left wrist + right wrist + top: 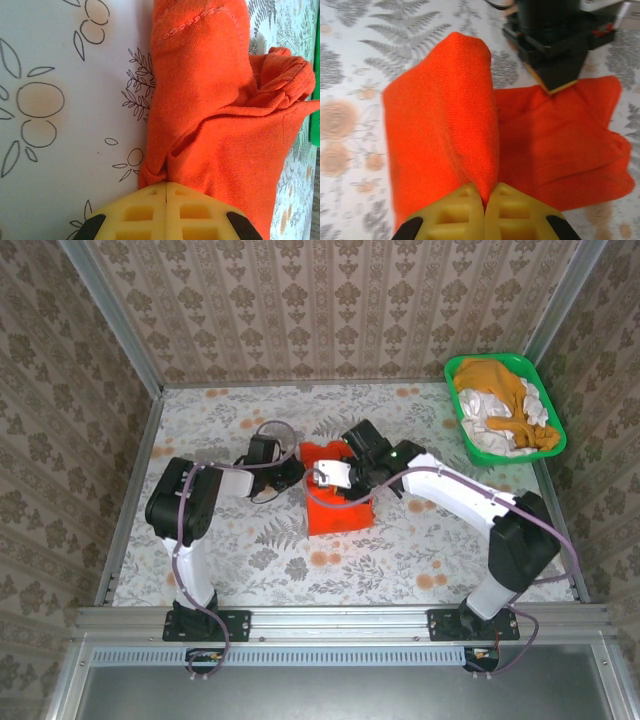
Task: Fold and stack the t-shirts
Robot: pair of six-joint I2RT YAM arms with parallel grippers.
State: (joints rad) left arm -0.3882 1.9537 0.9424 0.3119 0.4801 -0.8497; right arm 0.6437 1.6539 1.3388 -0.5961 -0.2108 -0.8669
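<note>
A bright red-orange t-shirt (pixel 338 508) lies partly folded in the middle of the table. My left gripper (pixel 298 474) is at its left edge, and in the left wrist view (pixel 165 184) its yellow jaws are shut on a small pinch of the shirt's (pixel 215 115) edge. From the right, my right gripper (pixel 323 480) is shut on a raised fold of the same shirt (pixel 445 115), pinched between its fingertips (pixel 484 194). A mustard t-shirt (pixel 500 380) and a white t-shirt (pixel 490 435) lie bunched in the basket.
The green plastic basket (pixel 452 368) stands at the back right corner. The floral tablecloth (pixel 230 560) lies flat around the shirt. Patterned walls close in the table. My left gripper's black body (pixel 550 45) sits close across the shirt in the right wrist view.
</note>
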